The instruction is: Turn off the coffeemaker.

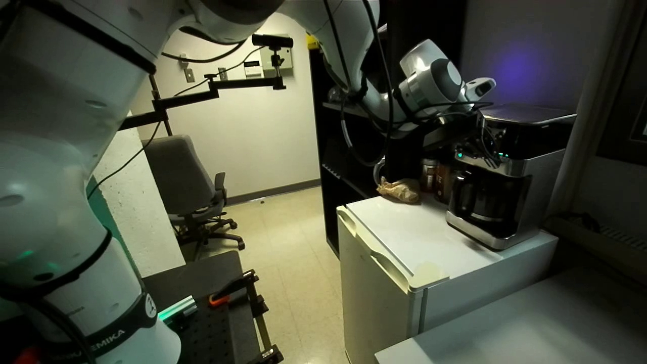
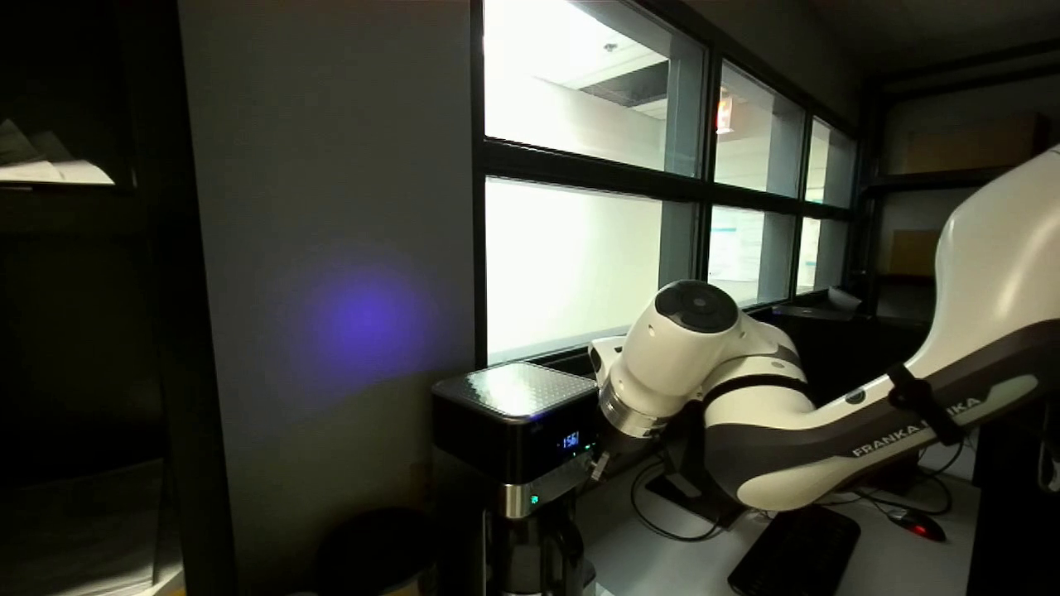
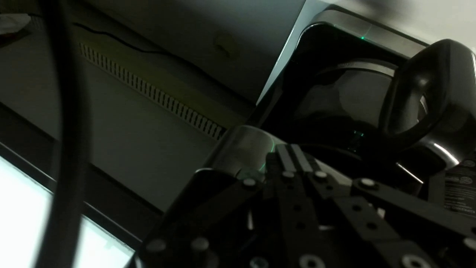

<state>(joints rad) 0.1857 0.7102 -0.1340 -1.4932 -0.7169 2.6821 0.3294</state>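
The black-and-silver coffeemaker (image 1: 543, 192) stands upright on a white cabinet (image 1: 399, 237). Blue digits glow on its dark display (image 2: 570, 440), and a green-lit spot (image 2: 534, 499) shows on the silver band below. My gripper (image 3: 293, 158) is shut, its two fingertips side by side with nothing seen between them. In the wrist view it lies over the silver front band (image 3: 245, 149), beside a faint green ring that it partly covers. Both exterior views put the gripper (image 1: 493, 163) at the machine's front panel; whether it touches cannot be told. The dark carafe (image 3: 342, 96) sits beneath, handle outward.
A crumpled brown paper bag (image 1: 399, 190) and a jar (image 1: 429, 174) stand beside the coffeemaker on the cabinet. A wall rises behind the machine. A white table (image 1: 530, 323) adjoins the cabinet. A keyboard (image 2: 795, 550) and mouse (image 2: 915, 523) lie below the arm in an exterior view.
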